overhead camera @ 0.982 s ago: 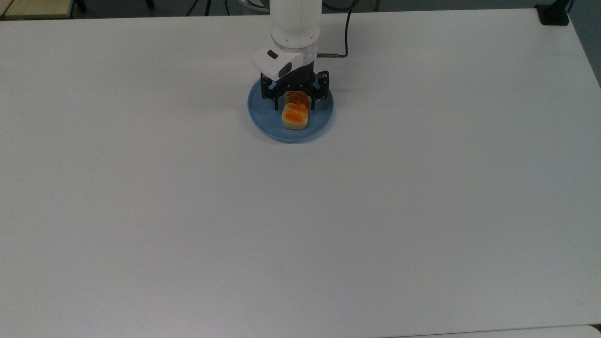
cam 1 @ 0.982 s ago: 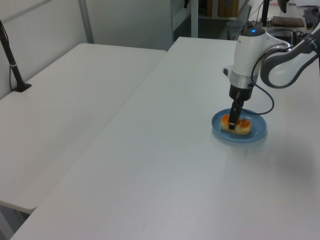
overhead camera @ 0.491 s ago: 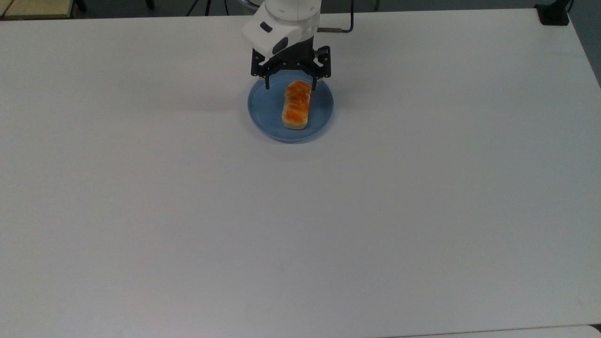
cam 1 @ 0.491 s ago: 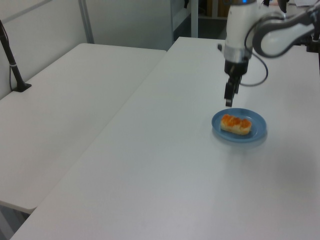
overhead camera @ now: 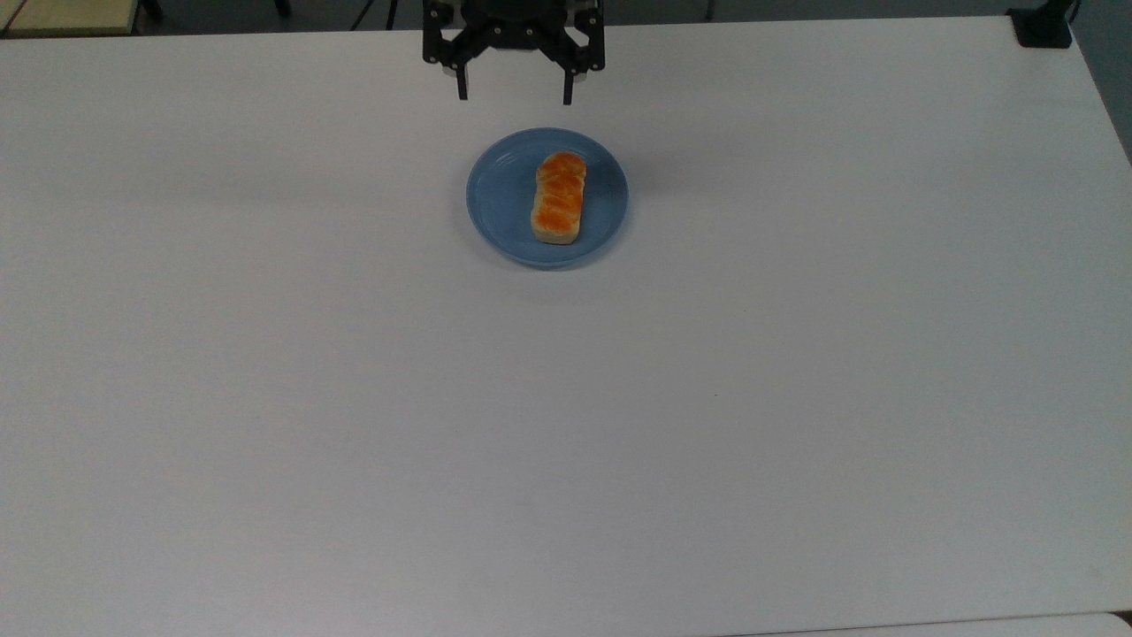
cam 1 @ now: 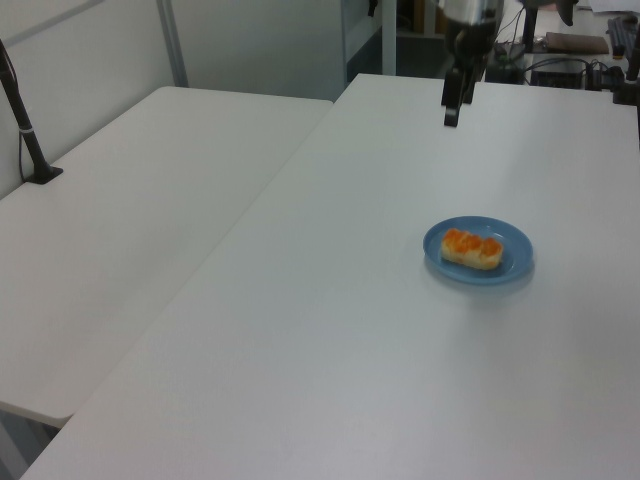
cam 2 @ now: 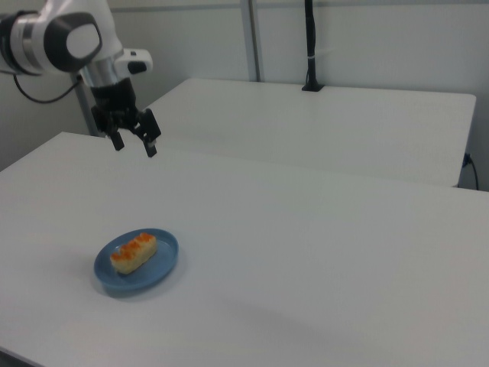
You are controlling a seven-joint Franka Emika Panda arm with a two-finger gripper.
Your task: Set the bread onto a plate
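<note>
Orange-brown braided bread lies on the light-blue plate at the top view's upper centre; the gripper, jaws apart and empty, hangs above. Little risk seems left unless the arm descends.

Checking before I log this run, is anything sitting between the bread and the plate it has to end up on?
Nothing visible does. The bread already lies on the plate, inside its rim, and the open gripper hangs empty above the table, apart from both.
</note>
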